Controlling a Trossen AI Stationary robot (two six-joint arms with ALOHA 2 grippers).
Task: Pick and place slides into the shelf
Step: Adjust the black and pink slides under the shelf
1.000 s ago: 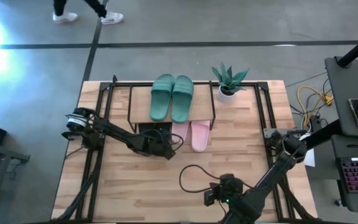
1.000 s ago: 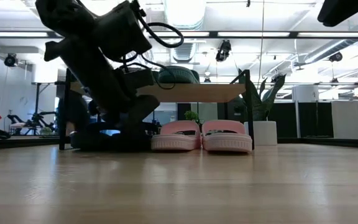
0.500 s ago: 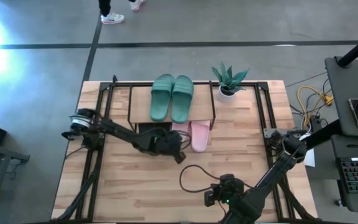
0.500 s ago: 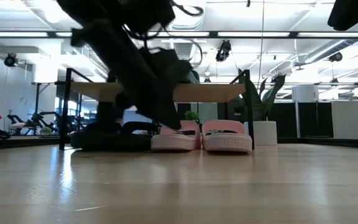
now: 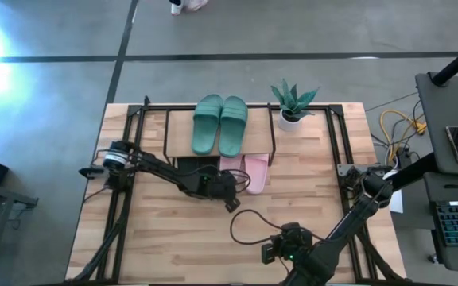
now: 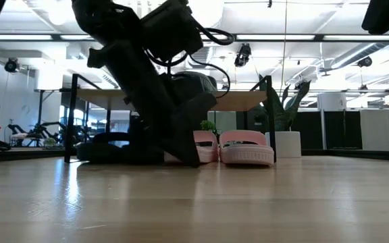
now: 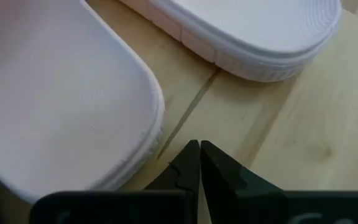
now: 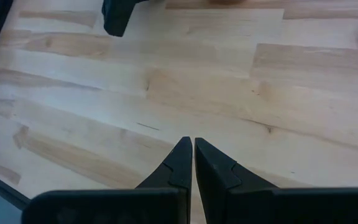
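The left claw (image 5: 230,203) is clenched and empty, low at frame centre, just beside the pink slides (image 5: 254,172) under the shelf (image 5: 180,140) (green pair (image 5: 219,124) on top). Right claw (image 8: 188,154), clenched, hovers over the counter (image 5: 173,238).

green slides (image 5: 219,125): 2, side by side on shelf (image 5: 180,130) top board | pink slides (image 6: 246,148): 2, side by side under shelf, right part | black slides (image 6: 110,146): under shelf, left part, partly hidden
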